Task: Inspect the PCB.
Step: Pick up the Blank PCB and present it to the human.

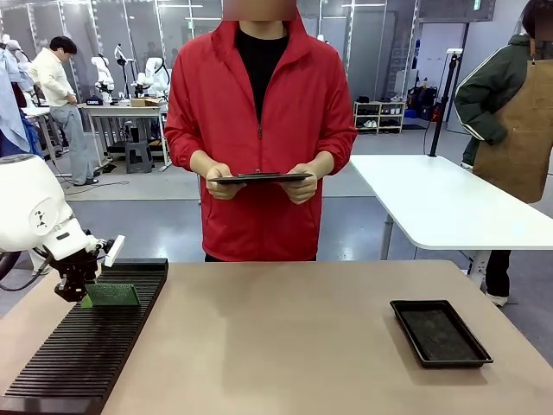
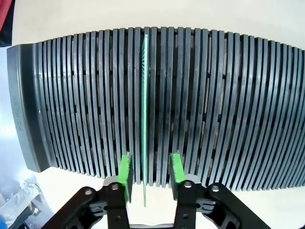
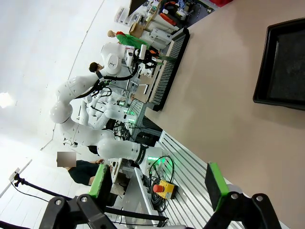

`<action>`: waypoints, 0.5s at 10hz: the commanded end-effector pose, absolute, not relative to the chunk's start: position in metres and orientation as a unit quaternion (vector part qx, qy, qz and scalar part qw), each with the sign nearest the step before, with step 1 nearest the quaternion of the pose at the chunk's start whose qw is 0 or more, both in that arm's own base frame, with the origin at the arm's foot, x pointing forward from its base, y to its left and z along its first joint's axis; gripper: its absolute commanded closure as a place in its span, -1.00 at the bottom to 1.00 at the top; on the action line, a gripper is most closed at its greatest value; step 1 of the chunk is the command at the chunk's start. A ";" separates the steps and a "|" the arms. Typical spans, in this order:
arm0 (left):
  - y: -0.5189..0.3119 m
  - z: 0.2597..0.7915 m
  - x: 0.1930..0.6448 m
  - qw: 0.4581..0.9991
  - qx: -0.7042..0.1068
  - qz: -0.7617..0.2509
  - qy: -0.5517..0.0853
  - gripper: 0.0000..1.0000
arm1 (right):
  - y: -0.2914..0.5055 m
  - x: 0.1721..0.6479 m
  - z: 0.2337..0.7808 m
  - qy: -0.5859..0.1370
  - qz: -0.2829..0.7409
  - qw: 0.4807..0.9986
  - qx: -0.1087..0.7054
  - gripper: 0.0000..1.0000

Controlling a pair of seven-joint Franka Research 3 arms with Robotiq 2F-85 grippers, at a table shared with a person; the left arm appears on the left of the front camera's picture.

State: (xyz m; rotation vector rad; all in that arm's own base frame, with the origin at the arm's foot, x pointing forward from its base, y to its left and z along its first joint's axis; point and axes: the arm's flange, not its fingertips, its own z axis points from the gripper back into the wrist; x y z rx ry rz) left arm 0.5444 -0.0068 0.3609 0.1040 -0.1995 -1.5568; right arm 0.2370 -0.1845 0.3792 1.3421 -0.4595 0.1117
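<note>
The PCB (image 1: pixel 111 296) is a thin green board standing on edge in a slot of the black slotted rack (image 1: pixel 78 354) at the table's left. In the left wrist view the PCB (image 2: pixel 145 95) runs edge-on up the middle of the rack (image 2: pixel 238 119). My left gripper (image 1: pixel 82 294) is down at the board's near end. Its green pads (image 2: pixel 126 171) stand close on either side of the board with a narrow gap on each side, so the left gripper (image 2: pixel 151 157) is open around it. My right gripper (image 3: pixel 157 176) is open and holds nothing, well above the table.
A shallow black tray (image 1: pixel 439 333) lies at the table's right; it is also in the right wrist view (image 3: pixel 286 62). A person in a red jacket (image 1: pixel 259 130) stands at the far side holding a dark tablet (image 1: pixel 259 178). A white table (image 1: pixel 441 203) stands behind on the right.
</note>
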 end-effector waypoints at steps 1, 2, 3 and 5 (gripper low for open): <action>-0.006 0.362 0.550 0.704 0.047 -0.705 -0.074 1.00 | -0.185 0.237 0.381 -0.214 0.054 0.754 0.619 -1.00; -0.007 0.363 0.549 0.703 0.048 -0.706 -0.073 1.00 | -0.185 0.237 0.381 -0.214 0.054 0.754 0.619 -1.00; -0.008 0.364 0.549 0.702 0.047 -0.707 -0.074 1.00 | -0.185 0.237 0.381 -0.214 0.054 0.754 0.619 -1.00; -0.009 0.367 0.547 0.698 0.046 -0.711 -0.072 1.00 | -0.185 0.237 0.381 -0.214 0.054 0.754 0.619 -1.00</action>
